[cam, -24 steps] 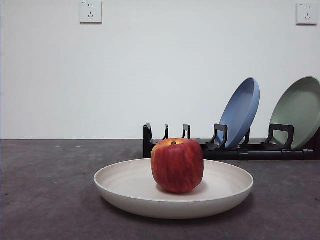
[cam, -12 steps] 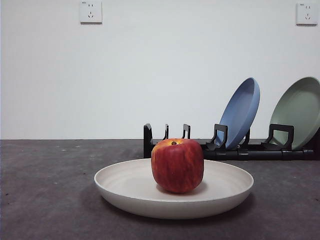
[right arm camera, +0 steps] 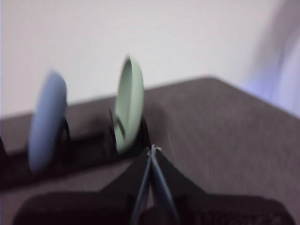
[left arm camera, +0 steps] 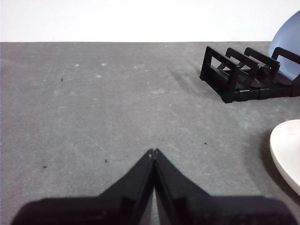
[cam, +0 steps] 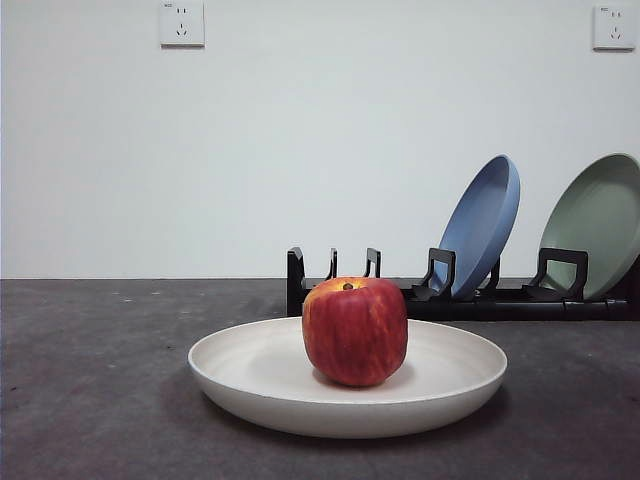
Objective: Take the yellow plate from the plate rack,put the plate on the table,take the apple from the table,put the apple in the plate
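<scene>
The red apple point(cam: 355, 331) sits in the middle of the cream yellow plate point(cam: 260, 372), which lies flat on the dark grey table point(cam: 90, 380). The black plate rack point(cam: 440, 295) stands behind them; its near slots are empty. My left gripper point(left arm camera: 153, 152) is shut and empty above bare table, with the plate's edge point(left arm camera: 287, 152) and the rack's end point(left arm camera: 234, 75) off to one side. My right gripper point(right arm camera: 152, 149) is shut and empty, near the rack's far end point(right arm camera: 84, 150). Neither gripper shows in the front view.
A blue plate point(cam: 482, 225) and a pale green plate point(cam: 598, 225) stand upright in the rack; both show blurred in the right wrist view, blue plate point(right arm camera: 44, 122), green plate point(right arm camera: 129, 110). A white wall with two sockets stands behind the table.
</scene>
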Action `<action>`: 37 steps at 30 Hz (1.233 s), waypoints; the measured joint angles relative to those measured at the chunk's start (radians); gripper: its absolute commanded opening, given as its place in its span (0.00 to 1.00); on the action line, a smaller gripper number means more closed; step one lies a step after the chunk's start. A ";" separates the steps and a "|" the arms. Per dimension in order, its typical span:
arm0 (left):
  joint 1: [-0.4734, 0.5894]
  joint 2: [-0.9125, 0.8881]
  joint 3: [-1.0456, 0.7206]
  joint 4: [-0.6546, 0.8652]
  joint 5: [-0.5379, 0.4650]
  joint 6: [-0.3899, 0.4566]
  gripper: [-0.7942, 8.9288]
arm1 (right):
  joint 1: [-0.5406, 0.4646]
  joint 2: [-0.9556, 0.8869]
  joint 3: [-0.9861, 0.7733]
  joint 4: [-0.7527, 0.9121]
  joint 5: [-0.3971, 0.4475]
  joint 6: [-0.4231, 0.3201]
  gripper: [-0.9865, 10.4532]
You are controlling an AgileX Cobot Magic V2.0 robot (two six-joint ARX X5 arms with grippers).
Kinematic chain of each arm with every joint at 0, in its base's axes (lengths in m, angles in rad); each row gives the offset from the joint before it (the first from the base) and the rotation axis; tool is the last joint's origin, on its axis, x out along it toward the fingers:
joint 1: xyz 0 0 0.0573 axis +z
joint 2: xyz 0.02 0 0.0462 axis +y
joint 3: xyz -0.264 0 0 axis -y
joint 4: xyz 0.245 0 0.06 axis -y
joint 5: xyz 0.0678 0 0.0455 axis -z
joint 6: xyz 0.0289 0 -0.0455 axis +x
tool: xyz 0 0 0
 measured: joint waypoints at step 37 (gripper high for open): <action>0.000 0.033 0.000 0.000 0.000 0.000 0.08 | -0.006 -0.001 -0.122 0.014 -0.044 0.002 0.09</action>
